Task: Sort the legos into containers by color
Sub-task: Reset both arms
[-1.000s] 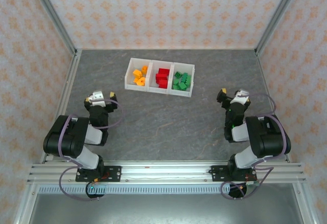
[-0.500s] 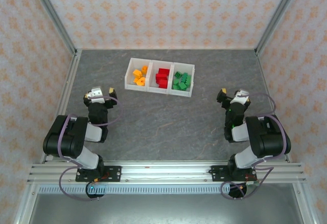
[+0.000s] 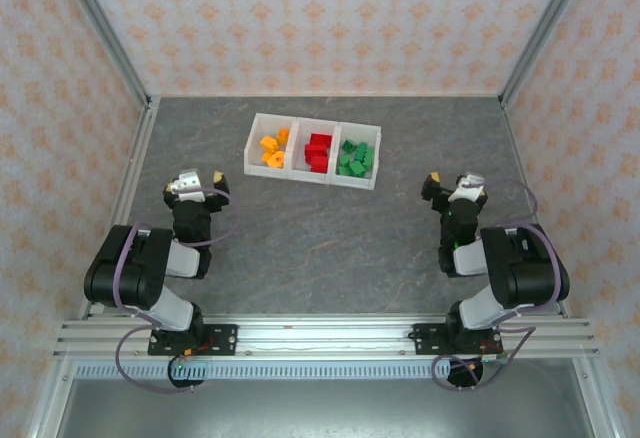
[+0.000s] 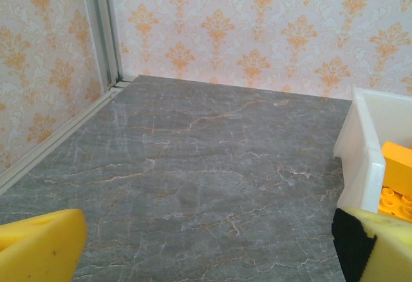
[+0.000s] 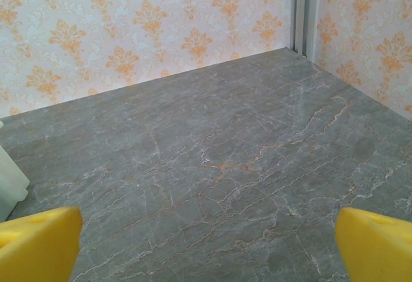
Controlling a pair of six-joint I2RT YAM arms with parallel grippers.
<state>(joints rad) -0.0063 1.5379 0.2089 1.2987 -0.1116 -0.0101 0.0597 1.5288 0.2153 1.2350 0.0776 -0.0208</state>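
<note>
Sorting looks done, by your overhead view: the legos (image 3: 318, 148) sit in the containers (image 3: 249, 146), orange left, red middle, green right, none loose on the table (image 3: 320, 228). Your left end effector (image 3: 197, 184) has eased back slightly, while the right end effector (image 3: 450, 186) barely shifted. Both stand spread, empty and well apart from the bins.
</note>
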